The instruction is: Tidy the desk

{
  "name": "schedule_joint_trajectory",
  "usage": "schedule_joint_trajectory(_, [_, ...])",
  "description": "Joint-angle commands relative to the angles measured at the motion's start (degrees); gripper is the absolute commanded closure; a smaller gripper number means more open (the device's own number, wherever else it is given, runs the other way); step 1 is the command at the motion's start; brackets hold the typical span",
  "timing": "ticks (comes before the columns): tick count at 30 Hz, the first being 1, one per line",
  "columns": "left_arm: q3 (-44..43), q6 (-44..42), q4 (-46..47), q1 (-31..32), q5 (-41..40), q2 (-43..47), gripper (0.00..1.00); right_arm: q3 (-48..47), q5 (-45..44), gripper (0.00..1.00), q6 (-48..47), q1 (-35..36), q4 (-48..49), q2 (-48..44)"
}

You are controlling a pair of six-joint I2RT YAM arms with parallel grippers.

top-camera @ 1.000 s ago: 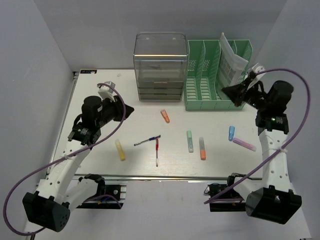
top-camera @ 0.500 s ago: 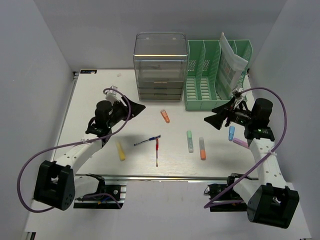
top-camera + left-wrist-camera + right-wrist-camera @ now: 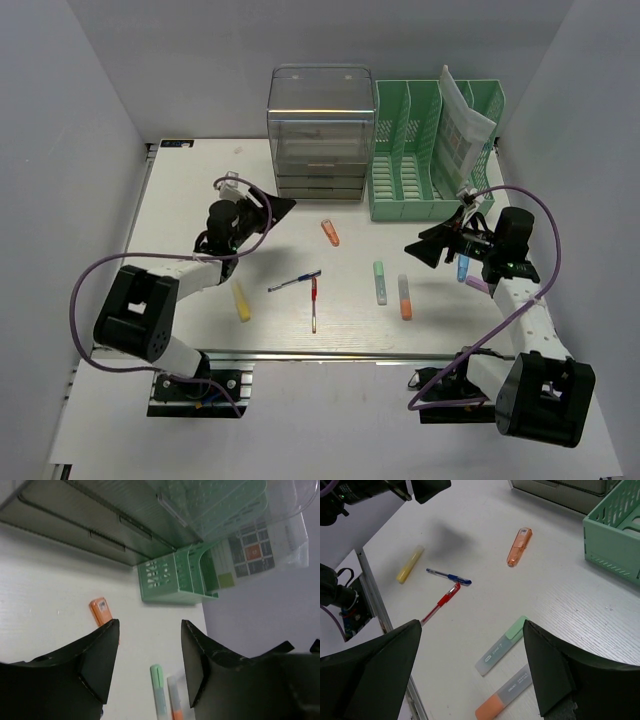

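So, the left gripper (image 3: 280, 209) hovers over the left-middle of the desk (image 3: 180, 195), jaws partly open and empty, a blue pen (image 3: 295, 281) and green highlighter (image 3: 379, 282) lie on the tabletop between the arms, and the right gripper (image 3: 420, 247) hangs over the right side, spread wide, holding nothing.

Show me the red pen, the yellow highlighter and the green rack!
red pen (image 3: 313, 300), top view, middle of its barrel.
yellow highlighter (image 3: 241, 300), top view, middle of its body.
green rack (image 3: 410, 190), top view, its slotted front wall.
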State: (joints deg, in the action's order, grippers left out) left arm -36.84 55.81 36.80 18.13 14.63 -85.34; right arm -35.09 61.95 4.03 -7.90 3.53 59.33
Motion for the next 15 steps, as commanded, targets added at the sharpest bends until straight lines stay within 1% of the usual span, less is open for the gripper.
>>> schedule_joint_trajectory(1, [-1.2,2.1,11.0,0.2,-4.3,-2.3,0.39,-0.5,-0.4,0.12,-1.7,-0.3,1.7,-1.4])
schedule_joint_trajectory(3, [-2.6,2.5,15.5,0.2,-4.0,-6.8,0.43,-0.8,-0.3,0.13,-1.8,-0.3,1.5,-1.3])
schedule_joint_trajectory(4, [-4.2,3.8,16.6,0.2,-3.8,-8.3,0.49,-0.9,-0.1,0.14,-1.8,-0.2,1.4,-1.2])
schedule_joint_trajectory(5, [-5.0,4.5,19.2,0.2,-3.6,-11.6,0.51,-1.1,-0.1,0.14,-2.0,-0.2,0.8,-1.1])
schedule_joint_trajectory(7, [-6.8,6.3,21.0,0.2,-3.1,-14.7,0.57,-1.5,-0.1,0.14,-2.3,-0.3,0.7,-1.1])
schedule_joint_trajectory(9, [-9.7,6.9,23.3,0.8,-2.2,-19.0,0.57,-1.6,-0.3,0.14,-2.4,-0.1,0.7,-1.2])
schedule_joint_trajectory(10, [-11.3,7.6,23.8,0.8,-2.1,-21.2,0.55,-1.6,-0.7,0.14,-2.4,-0.1,0.9,-1.2])
schedule_joint_trajectory(13, [-13.3,8.6,25.3,1.4,-2.9,-24.2,0.53,-2.0,-1.1,0.14,-2.6,0.2,0.7,-1.4])
schedule_joint_trajectory(15, [-15.7,8.5,24.8,2.0,-3.3,-25.3,0.5,-2.1,-1.2,0.14,-2.9,0.1,0.3,-1.7])
